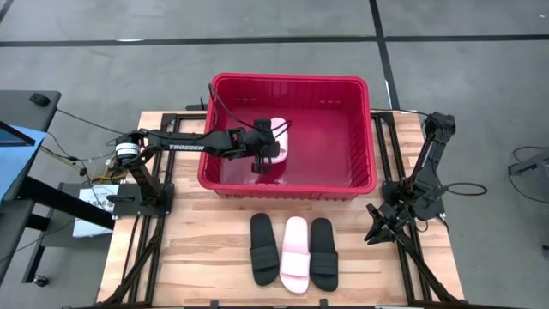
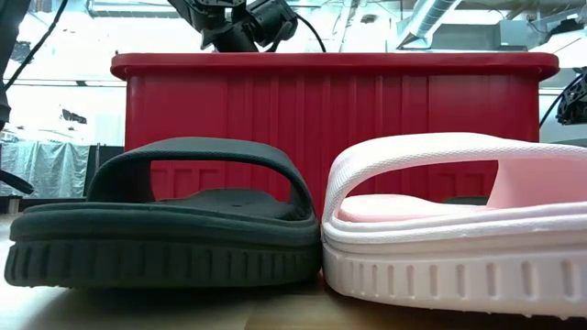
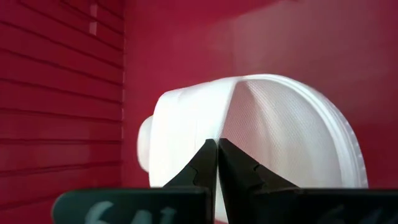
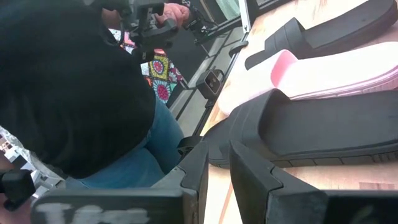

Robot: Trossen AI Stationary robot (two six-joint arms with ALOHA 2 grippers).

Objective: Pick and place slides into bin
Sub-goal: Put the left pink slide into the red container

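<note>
Inside the bin, the left gripper pinches a pale slide's strap. Right gripper waits outside the bin, fingers slightly apart, empty.

Surface: a pale wooden tabletop is seen | far edge: the red bin is set there | near edge, middle: a black slide, a pink slide and another black slide are laid side by side, touching.
</note>
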